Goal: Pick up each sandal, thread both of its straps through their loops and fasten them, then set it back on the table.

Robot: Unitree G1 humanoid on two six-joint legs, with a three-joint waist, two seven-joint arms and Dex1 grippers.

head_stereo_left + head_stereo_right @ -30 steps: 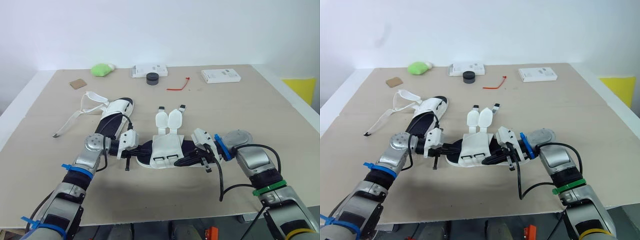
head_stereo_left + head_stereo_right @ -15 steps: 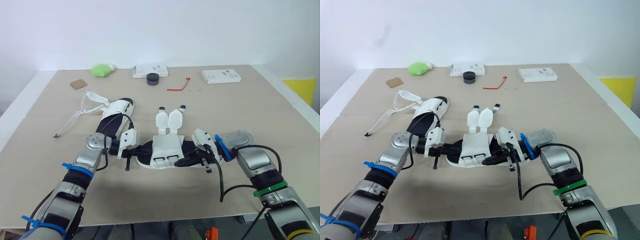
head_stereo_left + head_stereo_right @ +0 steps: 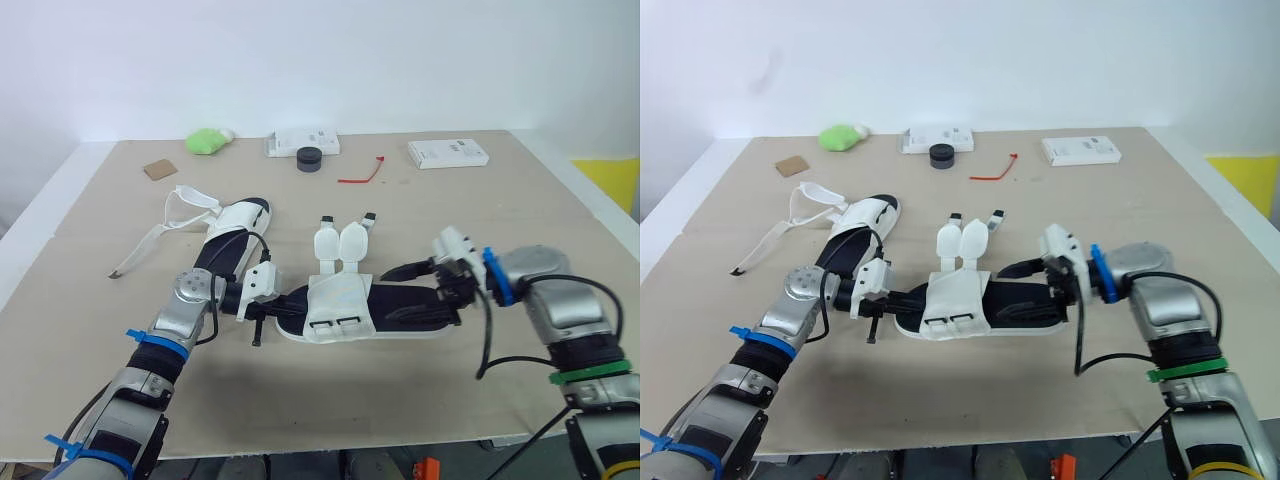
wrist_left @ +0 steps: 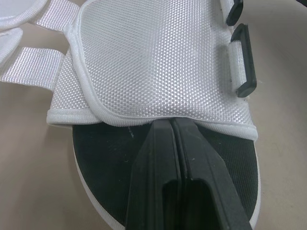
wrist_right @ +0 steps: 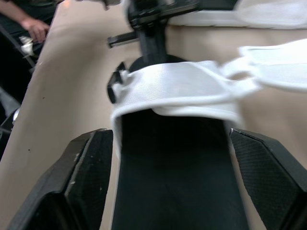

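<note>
Right tool spread around sandal end; left tool closed.

The bench is bare along its near edge and over its right side, save for a white box at the far edge. Mid-bench a sandal lies crosswise, the left gripper at one end, the right gripper spread wide astride the other. A second sandal and its loose strap block the left side. Along the far edge stand a green lump, two white boxes, a black puck and a red tie.
</note>
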